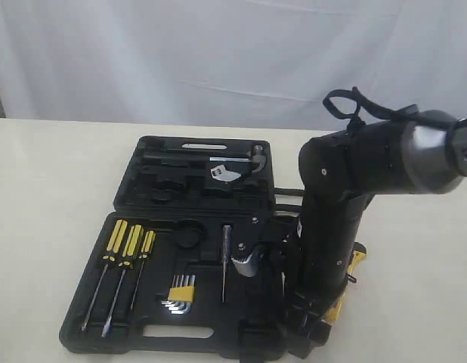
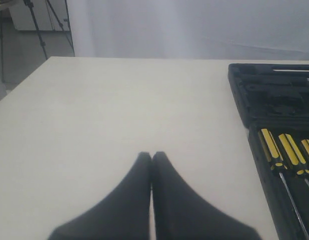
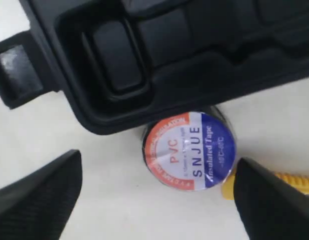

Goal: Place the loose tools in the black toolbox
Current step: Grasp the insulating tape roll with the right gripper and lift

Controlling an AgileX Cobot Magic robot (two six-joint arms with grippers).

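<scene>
The black toolbox (image 1: pixel 143 333) lies open on the table, both halves flat. Just outside the toolbox wall (image 3: pixel 144 107) the black tape roll (image 3: pixel 189 150) lies flat, its white, orange and blue label facing up. My right gripper (image 3: pixel 157 200) is open just above it, one finger on either side and neither touching. In the exterior view the right gripper (image 1: pixel 307 336) points down at the toolbox's front right corner and hides the roll. A yellow tool (image 3: pixel 292 183) lies beside the roll, also seen as yellow tool parts (image 1: pixel 356 262). My left gripper (image 2: pixel 152 156) is shut and empty over bare table.
Three yellow-and-black screwdrivers (image 1: pixel 126 242) and yellow-clipped hex keys (image 1: pixel 180 291) sit in the near half. A silver piece is part of the right gripper. A hammer (image 1: pixel 227 172) rests in the far half. A latch tab (image 3: pixel 17 70) juts from the case.
</scene>
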